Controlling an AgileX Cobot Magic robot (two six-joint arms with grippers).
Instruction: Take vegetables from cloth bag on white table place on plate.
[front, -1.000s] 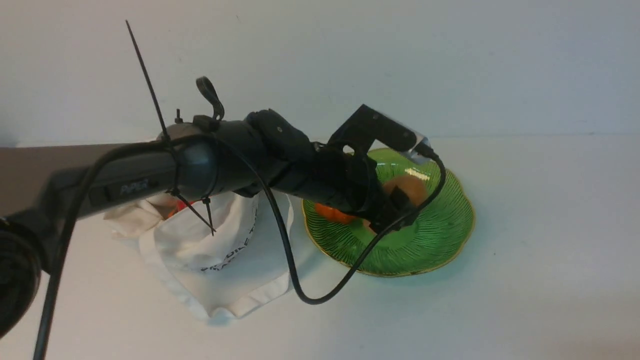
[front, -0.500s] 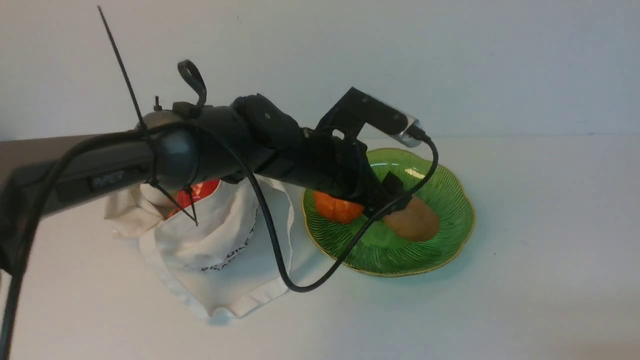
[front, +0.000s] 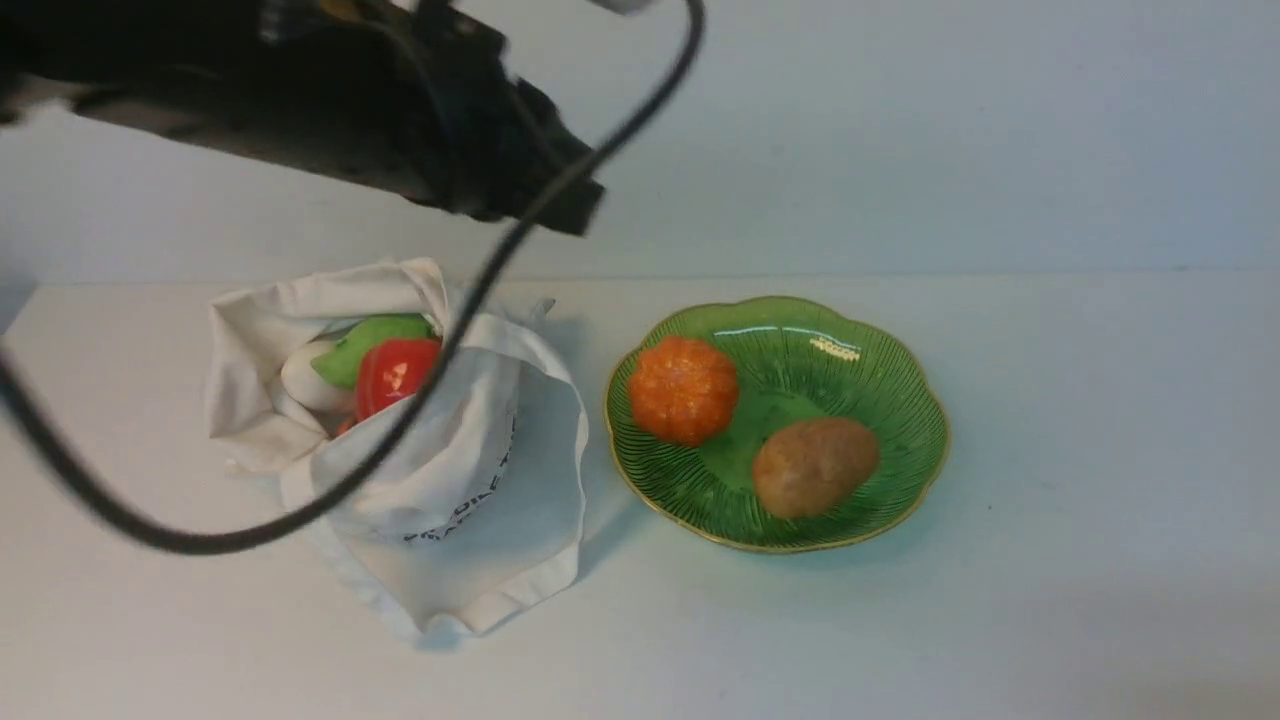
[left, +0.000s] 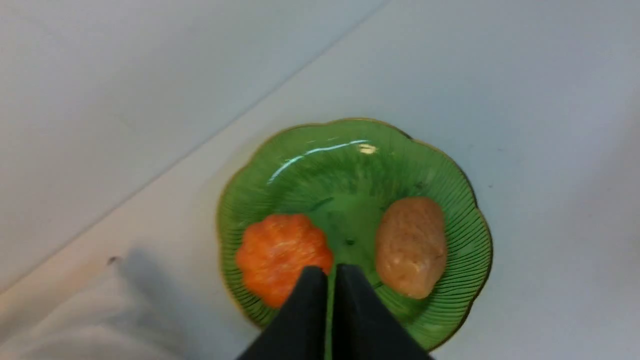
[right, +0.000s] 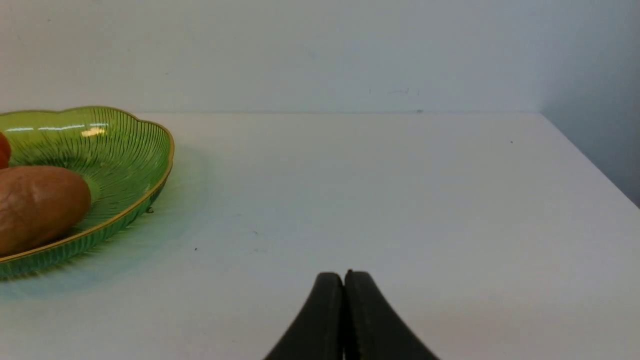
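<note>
**Table** (front: 1050, 600): white, matte; the far edge meets a pale wall.

**Plate** (front: 800, 335): green ribbed glass with a gold scalloped rim. It stands near the far edge, about midway between the left and right edges. It holds two items, which lie apart:
- potato (front: 815, 465), brown and oval, on the side towards the near and right edges;
- orange vegetable (front: 684, 389), bumpy and round, on the side towards the left edge.

**Bag** (front: 470, 500): off-white cloth with black lettering. It sits slumped just beside the plate, on the side of the left edge, with its mouth open towards the far left corner. Three items lie in the mouth, bunched and touching:
- red vegetable (front: 395, 375), glossy;
- green vegetable (front: 370, 340), lying above the red one;
- white vegetable (front: 305, 380), on the left-edge side of the other two.

**Left gripper** (left: 330, 270): clenched to a thin slit and holding nothing. It hangs high above the table, and its camera looks down on the plate. The arm (front: 400, 100) is blurred in the front view. A black cable (front: 190, 545) loops down in front of the bag.

**Right gripper** (right: 344, 275): clenched and holding nothing. It hangs low over bare table between the plate and the right edge, well apart from the plate.
</note>
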